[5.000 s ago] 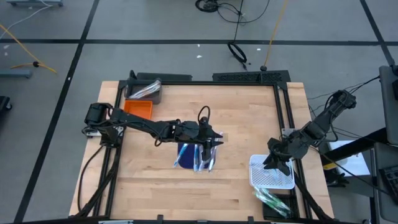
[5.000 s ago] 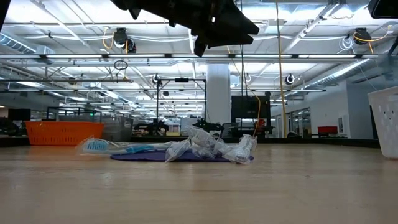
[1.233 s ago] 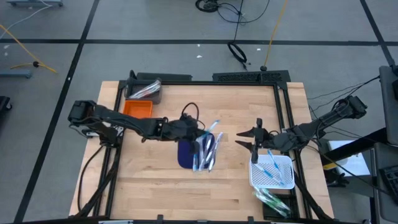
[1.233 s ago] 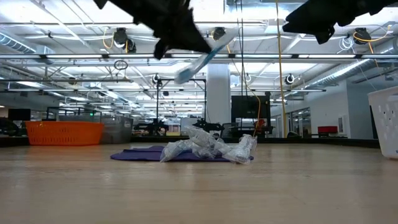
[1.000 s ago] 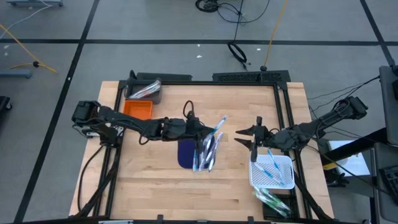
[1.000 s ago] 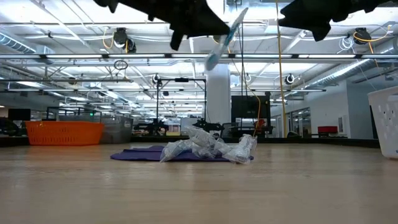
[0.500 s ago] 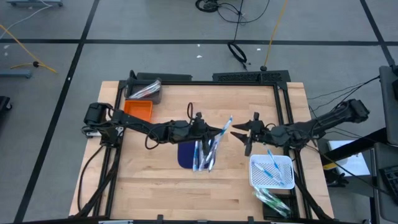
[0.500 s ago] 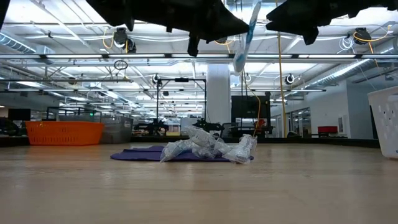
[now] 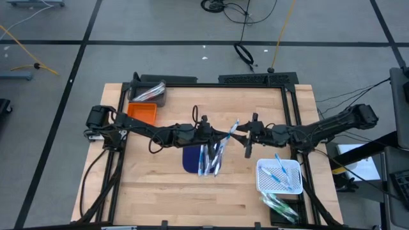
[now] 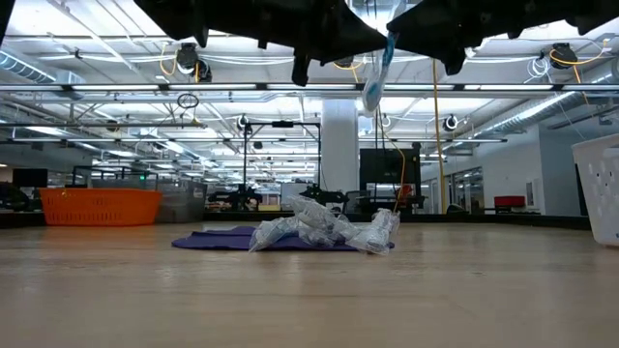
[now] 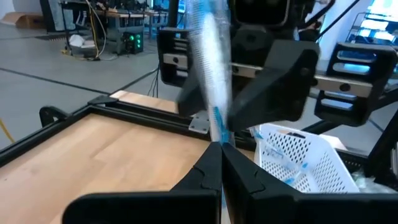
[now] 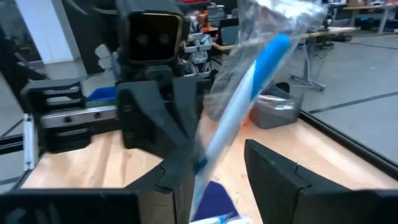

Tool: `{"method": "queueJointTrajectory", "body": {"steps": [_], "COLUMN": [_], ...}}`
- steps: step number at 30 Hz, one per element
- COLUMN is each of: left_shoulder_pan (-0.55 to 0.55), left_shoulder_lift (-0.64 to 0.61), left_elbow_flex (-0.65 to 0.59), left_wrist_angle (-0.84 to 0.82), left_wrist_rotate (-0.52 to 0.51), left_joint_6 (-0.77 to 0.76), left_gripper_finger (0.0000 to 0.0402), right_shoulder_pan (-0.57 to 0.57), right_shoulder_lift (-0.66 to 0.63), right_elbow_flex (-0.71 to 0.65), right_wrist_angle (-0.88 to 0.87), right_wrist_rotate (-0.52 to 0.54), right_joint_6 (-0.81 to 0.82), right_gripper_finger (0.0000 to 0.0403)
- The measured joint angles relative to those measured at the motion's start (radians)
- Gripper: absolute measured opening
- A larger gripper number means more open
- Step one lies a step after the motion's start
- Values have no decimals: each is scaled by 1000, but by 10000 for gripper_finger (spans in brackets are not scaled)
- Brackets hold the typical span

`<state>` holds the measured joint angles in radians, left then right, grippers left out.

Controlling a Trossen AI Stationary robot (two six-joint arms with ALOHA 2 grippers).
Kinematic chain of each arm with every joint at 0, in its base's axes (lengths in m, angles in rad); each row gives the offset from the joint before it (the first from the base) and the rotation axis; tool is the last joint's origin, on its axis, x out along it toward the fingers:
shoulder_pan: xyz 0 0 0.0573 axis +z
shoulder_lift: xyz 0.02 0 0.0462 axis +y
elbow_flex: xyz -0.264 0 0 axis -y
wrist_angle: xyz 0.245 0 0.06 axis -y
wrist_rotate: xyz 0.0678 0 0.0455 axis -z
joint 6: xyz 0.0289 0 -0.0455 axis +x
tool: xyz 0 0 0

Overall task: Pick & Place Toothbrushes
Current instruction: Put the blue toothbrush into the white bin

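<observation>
A toothbrush (image 9: pixel 231 129) in a clear wrapper, with a blue handle, is held high above the table's middle by my left gripper (image 9: pixel 222 135), which is shut on it. My right gripper (image 9: pixel 245 136) is open. Its fingers stand on either side of the brush's free end (image 12: pixel 239 106). Below, several more wrapped toothbrushes (image 9: pixel 211 156) lie heaped on a dark blue mat (image 9: pixel 190 160). A white basket (image 9: pixel 279 186) at the right holds a few blue toothbrushes (image 9: pixel 279 169). My left gripper pinches the toothbrush (image 11: pixel 216 132) near its middle between its two fingers (image 11: pixel 205 171), coming level from the table's left. The brush sticks out past the fingertips toward the right and far side, clear of the table. Whether my right gripper's open fingers touch the brush, I cannot tell.
An orange bin (image 9: pixel 142 112) and a dark bin (image 9: pixel 148 94) with clear wrappers stand at the far left corner. Green packets (image 9: pixel 281 208) lie at the near right edge, beside the basket. Bare wood lies near the front edge (image 9: pixel 192 198).
My left gripper has carried the toothbrush toward the table's right, and the brush has swung from slanting to steeper in the low view. My right gripper has come toward the table's left until its open fingers stand about the brush's free end.
</observation>
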<state>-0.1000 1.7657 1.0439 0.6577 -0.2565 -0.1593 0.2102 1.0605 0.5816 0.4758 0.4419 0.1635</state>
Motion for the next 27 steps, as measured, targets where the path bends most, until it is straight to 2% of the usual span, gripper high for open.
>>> {"method": "queueJointTrajectory", "body": {"steps": [3,6,8,13,18,24,27], "left_shoulder_pan": [0,0,1,1,0,-2,-2], "left_shoulder_lift": [0,0,0,0,0,-48,-63], "left_elbow_flex": [0,0,0,0,0,0,0], "left_wrist_angle": [-12,-13,-13,-22,-61,-149,-194], "left_wrist_rotate": [0,-1,-1,-10,-11,-10,-10], "left_joint_6": [0,5,7,22,74,111,113], "left_gripper_finger": [0,1,4,21,57,93,101], "right_shoulder_pan": [-12,-18,-20,-20,-18,21,43], "right_shoulder_lift": [8,14,14,14,-12,-147,-229], "right_elbow_flex": [0,0,0,0,0,0,0], "right_wrist_angle": [-5,-8,-8,-9,-44,-258,-384], "right_wrist_rotate": [-3,-47,-78,-80,-81,-85,-149], "right_joint_6": [7,-5,-27,-47,-52,39,102], "right_gripper_finger": [106,41,18,18,18,18,18]}}
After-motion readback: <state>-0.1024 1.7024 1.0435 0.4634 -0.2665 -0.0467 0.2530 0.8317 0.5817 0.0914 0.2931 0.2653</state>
